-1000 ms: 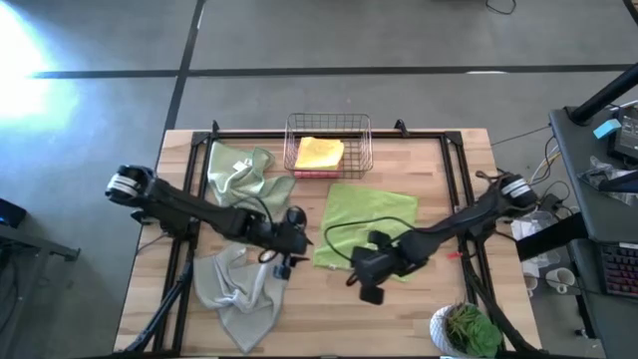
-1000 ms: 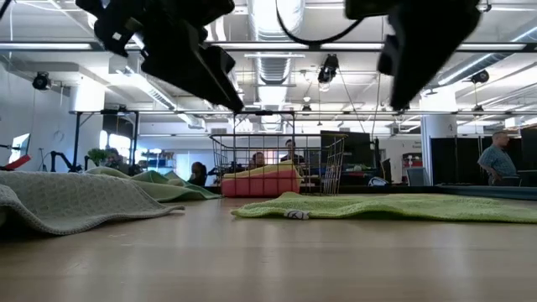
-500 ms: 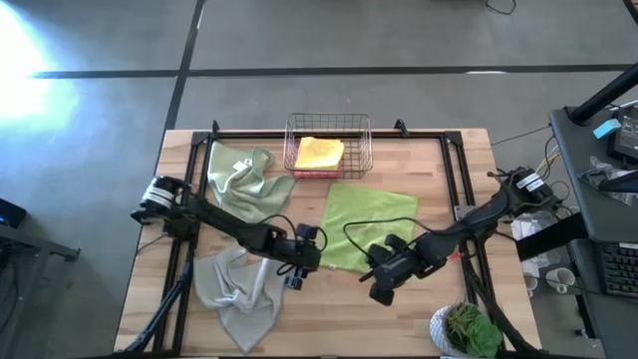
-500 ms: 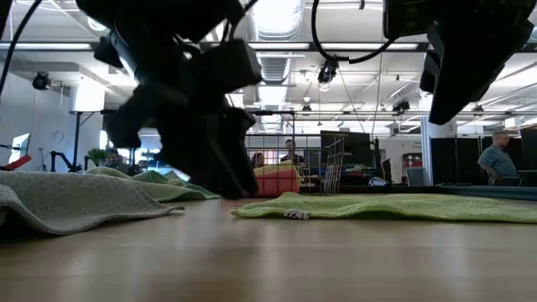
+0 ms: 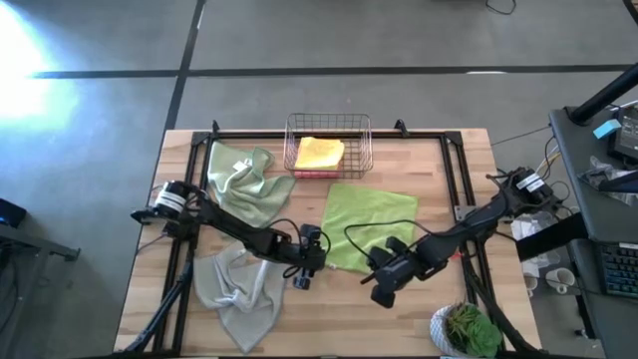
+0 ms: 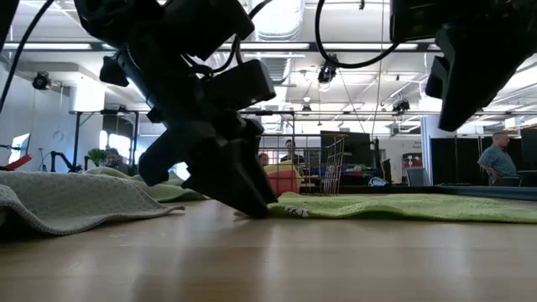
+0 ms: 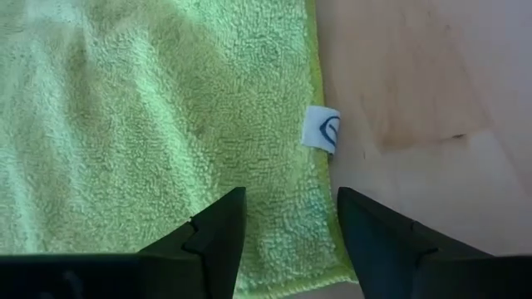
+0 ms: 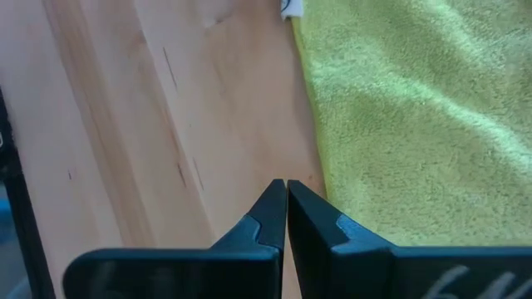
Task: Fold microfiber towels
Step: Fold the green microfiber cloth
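The wooden surface (image 5: 439, 170) stood on a grey concrete floor (image 5: 399, 40) crossed by dark lines, with a bright patch of light (image 5: 25, 45) at one side. A dark desk (image 5: 598, 199) cluttered with gear stood beside it. Beyond, the room was an open hall with exposed ducts (image 6: 277, 59) and ceiling lamps, white pillars (image 6: 440, 159), and people (image 6: 495, 159) standing or seated far off.
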You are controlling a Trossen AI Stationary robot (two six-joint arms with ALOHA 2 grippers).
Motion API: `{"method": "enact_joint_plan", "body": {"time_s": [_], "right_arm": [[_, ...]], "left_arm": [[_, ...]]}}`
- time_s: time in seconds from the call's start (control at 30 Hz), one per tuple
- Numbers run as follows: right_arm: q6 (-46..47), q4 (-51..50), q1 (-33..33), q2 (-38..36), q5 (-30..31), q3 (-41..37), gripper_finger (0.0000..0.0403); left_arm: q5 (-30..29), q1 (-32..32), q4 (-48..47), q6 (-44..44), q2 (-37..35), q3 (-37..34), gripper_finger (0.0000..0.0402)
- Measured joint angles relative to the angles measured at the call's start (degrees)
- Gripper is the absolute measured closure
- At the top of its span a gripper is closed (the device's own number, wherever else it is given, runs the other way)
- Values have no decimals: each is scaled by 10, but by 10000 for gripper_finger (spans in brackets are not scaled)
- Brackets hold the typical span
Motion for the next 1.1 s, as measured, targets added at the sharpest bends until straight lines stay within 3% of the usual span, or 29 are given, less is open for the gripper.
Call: {"method": "enact_joint_plan", "body": {"time_s": [0.13, 0.4, 0.77, 1.1], "right_arm": [[6, -4, 14, 0, -1, 0, 394], [86, -96, 47, 0, -1, -6, 394], [98, -98, 71, 27, -1, -31, 383], [-11, -47, 70, 43, 4, -35, 289]], "left_arm": [[2, 0, -1, -16, 6, 0, 263], [15, -4, -7, -41, 0, -1, 393], [27, -9, -45, -42, -49, -4, 400], [27, -9, -64, -43, -56, -5, 401]]}}
